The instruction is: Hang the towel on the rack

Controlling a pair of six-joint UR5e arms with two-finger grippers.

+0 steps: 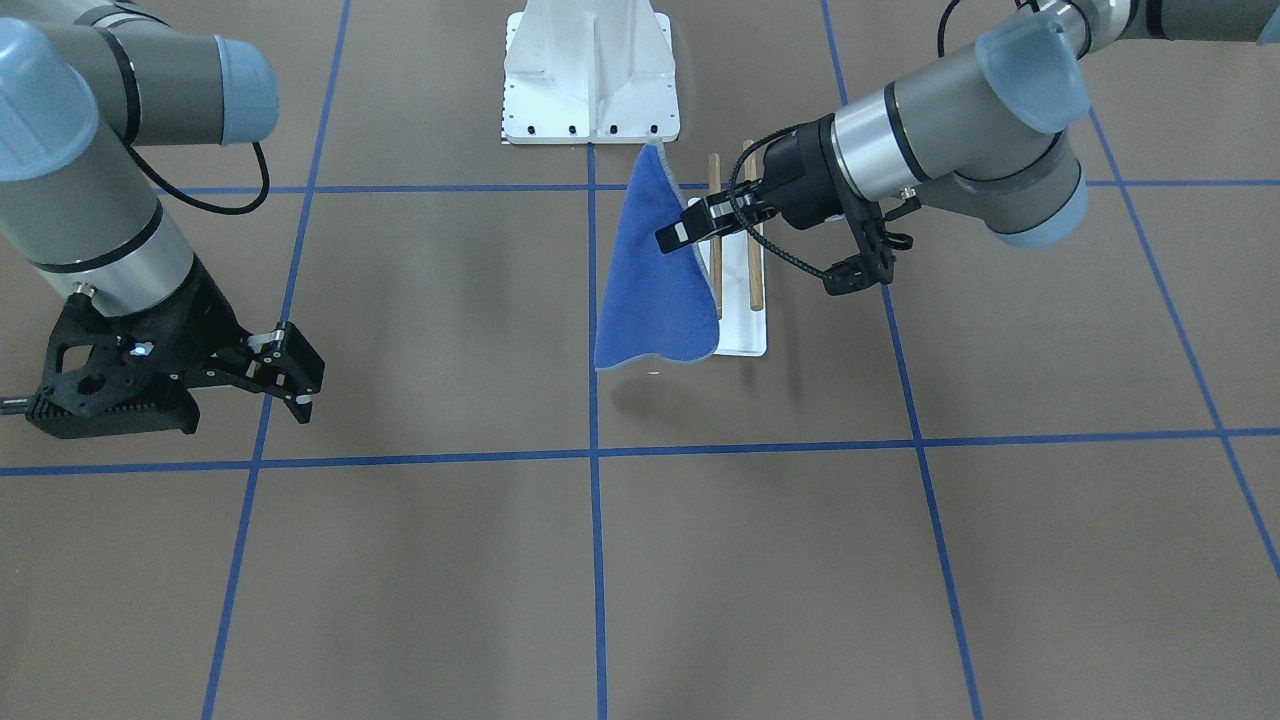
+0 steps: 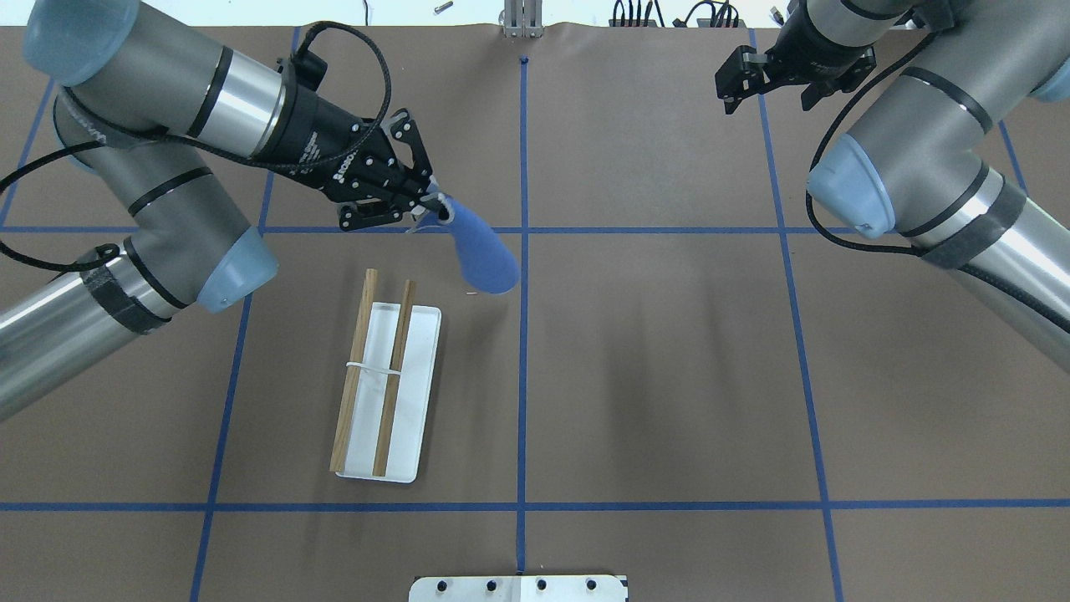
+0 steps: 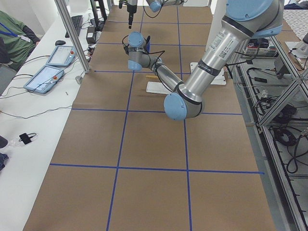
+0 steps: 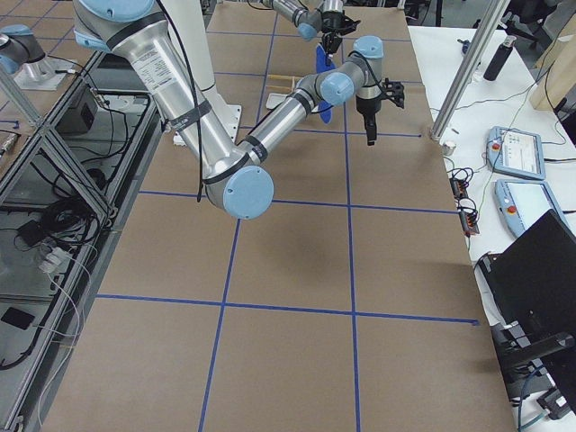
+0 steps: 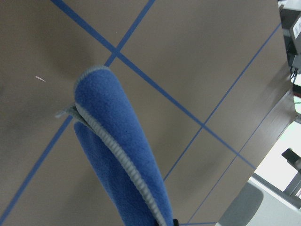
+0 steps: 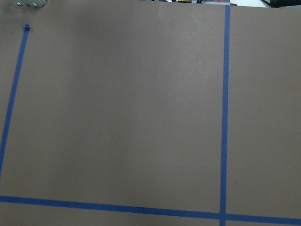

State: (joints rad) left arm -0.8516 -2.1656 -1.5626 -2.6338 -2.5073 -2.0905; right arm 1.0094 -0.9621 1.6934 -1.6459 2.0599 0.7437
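The royal-blue towel hangs in the air from my left gripper, which is shut on its top edge. It hangs folded, with its pale grey hem showing in the left wrist view. In the front view the towel hangs beside the rack and hides part of it. The rack is a white base with two wooden rods, on the table near my left arm. In the overhead view the towel is past the rack's far end, not touching it. My right gripper is open and empty, far off to the side.
A white mounting plate stands at the robot's side of the table, also in the overhead view. Blue tape lines cross the brown table. Operator tablets lie on the side bench.
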